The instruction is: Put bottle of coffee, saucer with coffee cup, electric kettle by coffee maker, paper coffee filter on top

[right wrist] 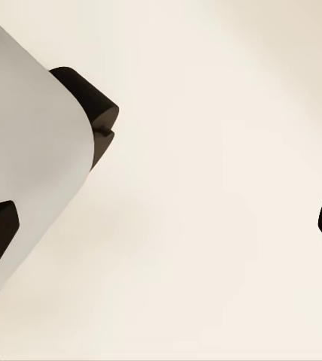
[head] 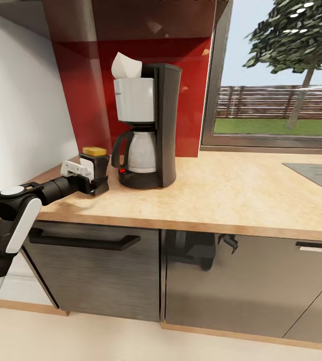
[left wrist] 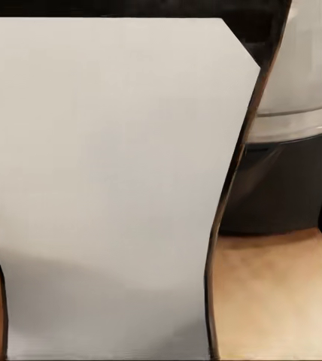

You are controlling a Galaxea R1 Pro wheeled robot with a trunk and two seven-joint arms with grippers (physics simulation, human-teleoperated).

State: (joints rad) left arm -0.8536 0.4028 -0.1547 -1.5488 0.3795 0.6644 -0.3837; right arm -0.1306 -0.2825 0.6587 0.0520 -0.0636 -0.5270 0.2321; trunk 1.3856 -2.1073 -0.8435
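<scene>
Left gripper (head: 98,176) open around bottle of coffee (head: 95,159) on countertop (head: 231,193); right gripper (right wrist: 161,226) spread wide, empty.

White label panel of the bottle of coffee (left wrist: 108,188) up close, dark edge showing, coffee maker (left wrist: 296,150) just beyond it, standing on the light-wood countertop (left wrist: 274,301).

Light matt wood countertop (head: 221,195), glossy grey cabinet fronts (head: 231,281), brushed silver carafe (head: 143,153), glossy red backsplash (head: 191,100).

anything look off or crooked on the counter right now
Nothing spilled or broken. The paper filter sticks up tilted from the coffee maker top, not seated flat. The coffee bottle stands upright beside it.
</scene>
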